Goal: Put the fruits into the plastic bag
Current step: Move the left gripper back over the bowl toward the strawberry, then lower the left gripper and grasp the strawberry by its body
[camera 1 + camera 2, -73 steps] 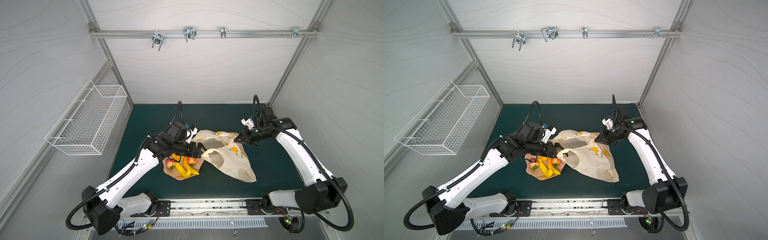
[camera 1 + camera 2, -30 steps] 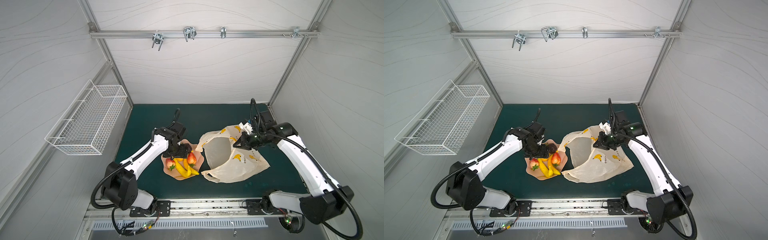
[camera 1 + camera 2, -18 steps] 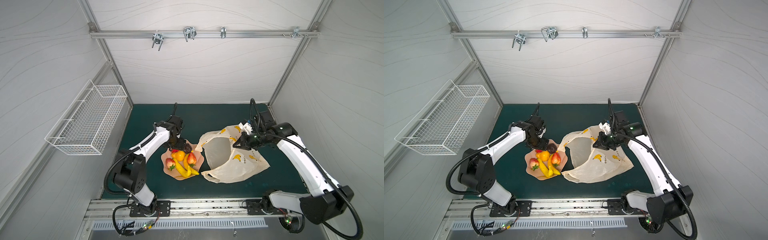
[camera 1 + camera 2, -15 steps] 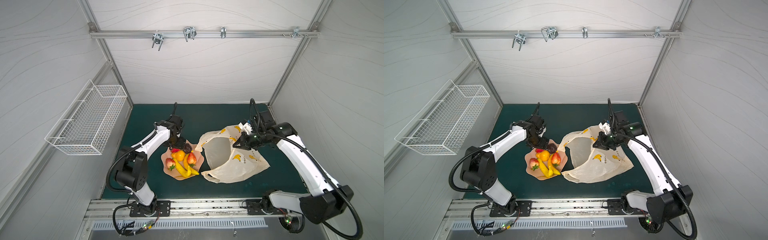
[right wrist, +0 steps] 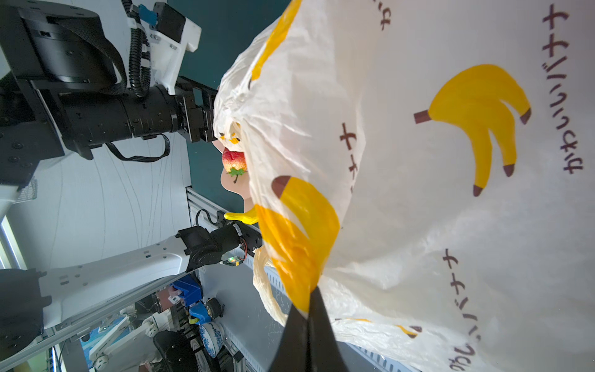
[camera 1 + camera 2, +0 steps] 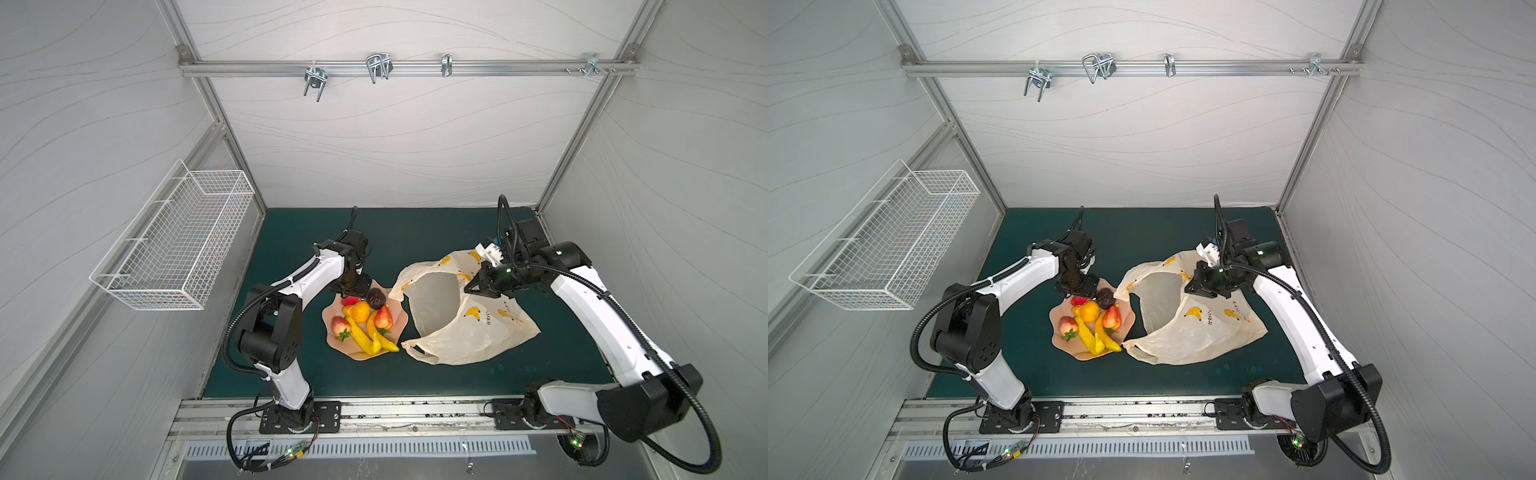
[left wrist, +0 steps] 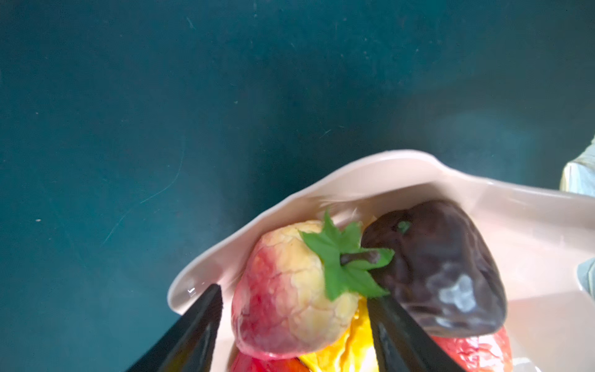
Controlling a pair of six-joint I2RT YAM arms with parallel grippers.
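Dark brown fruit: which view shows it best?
Left wrist view: the brown fruit fills much of the frame, lying on the plate beside a strawberry. Both top views show it small, near the plate's rim. In the right wrist view the bag hides it.

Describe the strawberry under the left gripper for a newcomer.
A pink scalloped plate of fruits sits on the green table. At its far rim, between the left gripper's fingers, lies the strawberry, the only one with leaves against the dark brown fruit.

White arm shells (image 6: 320, 266), black joints (image 6: 270, 332), ribbed black hoses (image 6: 225, 338), screwed black base plates (image 6: 328, 415), small green light (image 6: 559, 252)
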